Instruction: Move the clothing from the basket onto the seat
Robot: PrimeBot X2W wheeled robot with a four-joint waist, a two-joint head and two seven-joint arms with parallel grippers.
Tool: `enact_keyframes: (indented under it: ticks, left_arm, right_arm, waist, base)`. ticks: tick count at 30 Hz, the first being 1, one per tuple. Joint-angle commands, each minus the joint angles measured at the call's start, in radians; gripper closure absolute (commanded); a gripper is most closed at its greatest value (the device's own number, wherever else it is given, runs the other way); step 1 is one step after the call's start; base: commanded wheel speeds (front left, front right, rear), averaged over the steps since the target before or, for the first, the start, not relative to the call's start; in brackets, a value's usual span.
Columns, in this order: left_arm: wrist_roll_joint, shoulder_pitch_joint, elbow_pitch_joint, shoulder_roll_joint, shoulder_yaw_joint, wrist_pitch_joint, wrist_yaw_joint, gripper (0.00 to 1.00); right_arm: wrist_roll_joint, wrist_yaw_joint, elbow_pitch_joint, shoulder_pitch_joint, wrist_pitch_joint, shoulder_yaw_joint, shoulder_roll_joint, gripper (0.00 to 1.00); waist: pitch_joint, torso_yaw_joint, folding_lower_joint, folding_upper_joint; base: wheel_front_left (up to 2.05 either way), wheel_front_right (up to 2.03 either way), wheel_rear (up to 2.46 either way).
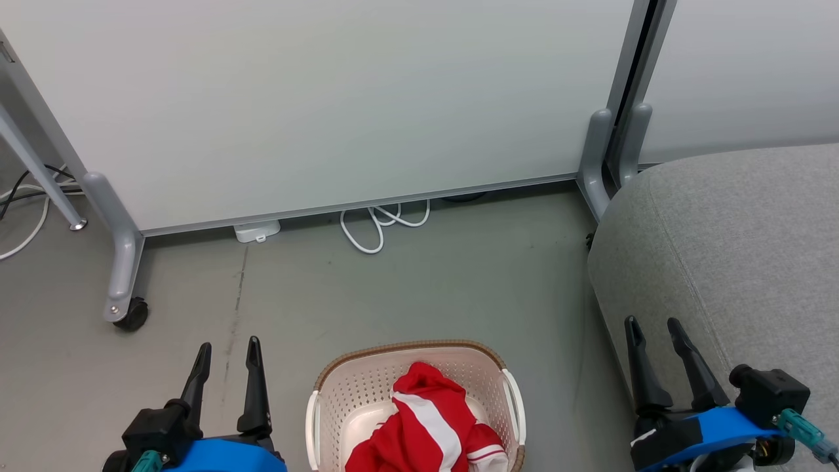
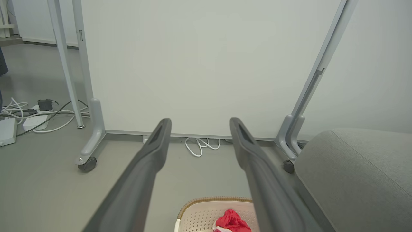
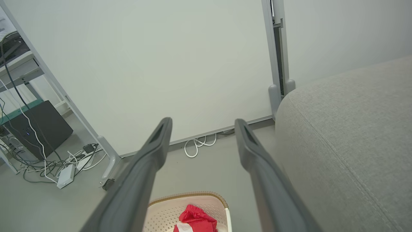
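A: State of left gripper, right gripper?
B: Both spread wide, nothing held.
A: Soft red, white-striped clothing?
B: Heaped in the oval cream perforated plastic basket, between both grippers. The large grey woven-fabric seat is just beside the right one.

Head looks down, wrists forward; all share basket

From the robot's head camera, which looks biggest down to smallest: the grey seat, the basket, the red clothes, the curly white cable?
1. The seat, biggest, though partly cut off.
2. The basket, cut off too.
3. The clothing inside it.
4. The white cable, smallest, but it lies farther away, which may shrink it.
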Motion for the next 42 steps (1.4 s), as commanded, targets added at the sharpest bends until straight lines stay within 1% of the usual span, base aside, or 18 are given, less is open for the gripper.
enact_keyframes:
  ticks: [1, 20, 29, 42]
  left_arm:
    - [0.023, 0.009, 0.001, 0.002, -0.004, -0.011, 0.001, 0.00]
    - [0.115, 0.014, 0.015, 0.001, -0.015, -0.044, 0.003, 0.00]
    - [0.078, 0.016, 0.023, 0.000, -0.008, -0.043, -0.006, 0.00]
    - [0.070, 0.016, 0.026, -0.001, -0.014, -0.043, -0.005, 0.00]
  right_arm:
    - [-0.021, 0.002, -0.005, 0.008, -0.009, 0.003, -0.006, 0.00]
    - [-0.135, 0.002, -0.001, 0.015, -0.026, 0.014, -0.007, 0.00]
    - [-0.143, 0.002, 0.000, 0.020, -0.015, 0.007, -0.007, 0.00]
    - [-0.140, 0.002, -0.012, 0.017, -0.010, 0.013, -0.007, 0.00]
  waist:
    - [0.000, -0.001, 0.0000, 0.0000]
    - [-0.002, -0.008, 0.0000, 0.0000]
    - [-0.004, -0.007, 0.0000, 0.0000]
    - [0.008, -0.021, 0.0000, 0.0000]
  base:
    - [0.00, 0.00, 0.00]
    - [0.00, 0.00, 0.00]
    - [0.00, 0.00, 0.00]
    - [0.00, 0.00, 0.00]
